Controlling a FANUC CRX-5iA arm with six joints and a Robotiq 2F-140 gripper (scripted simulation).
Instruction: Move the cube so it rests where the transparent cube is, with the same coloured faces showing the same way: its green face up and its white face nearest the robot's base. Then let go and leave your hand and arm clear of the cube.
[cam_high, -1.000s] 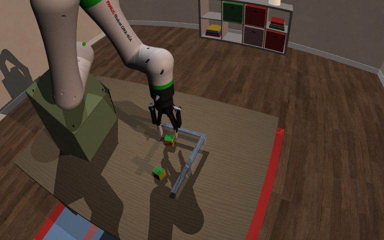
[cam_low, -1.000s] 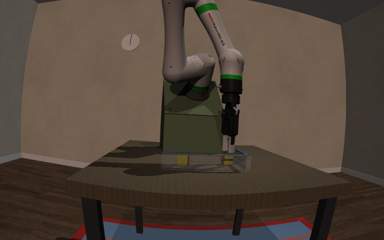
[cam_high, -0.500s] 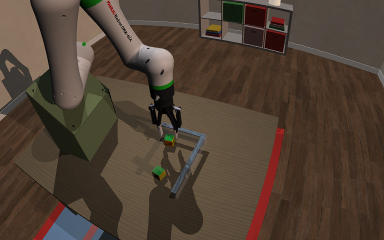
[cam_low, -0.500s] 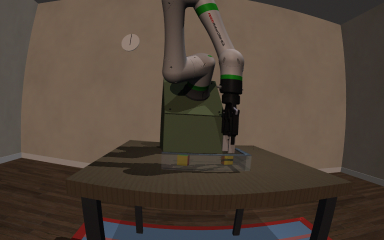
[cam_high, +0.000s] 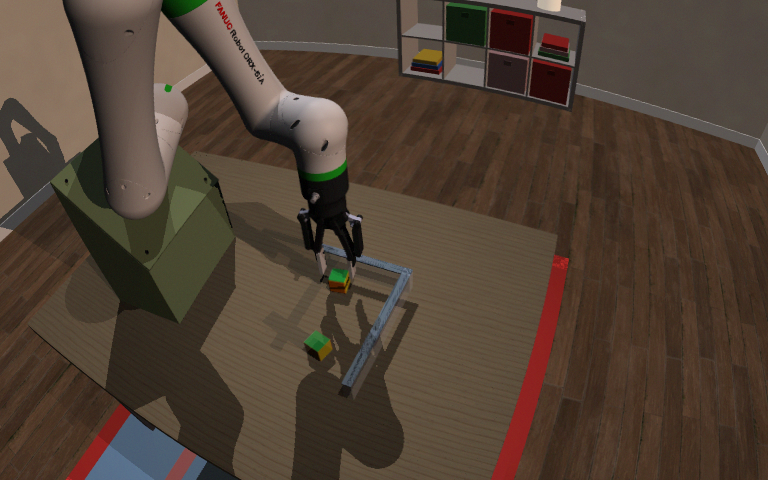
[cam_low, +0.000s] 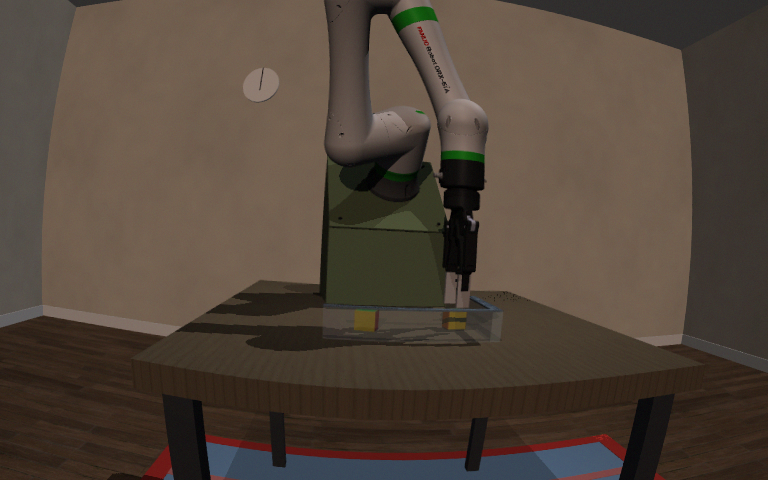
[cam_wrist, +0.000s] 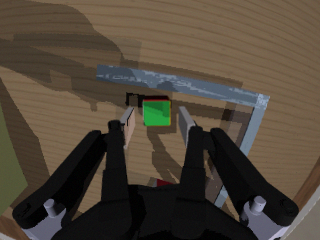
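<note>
A cube (cam_high: 338, 280) with a green top and an orange-red striped side sits on the table just inside the free end of the short arm of an L-shaped glassy fence (cam_high: 380, 314). My gripper (cam_high: 338, 270) points straight down over it, partly open and holding nothing. In the wrist view the cube's green top (cam_wrist: 156, 112) lies between my fingertips with a gap on each side. In the exterior view the fingertips (cam_low: 461, 302) end just above the cube (cam_low: 454, 320). A second cube (cam_high: 317, 345), with a green top and a yellow side, lies nearer the table's front. I cannot tell which one is see-through.
The olive robot base (cam_high: 150, 243) stands at the table's left. The fence's long arm (cam_high: 368, 345) runs toward the table's front. A shelf (cam_high: 489, 50) with boxes stands far off on the floor.
</note>
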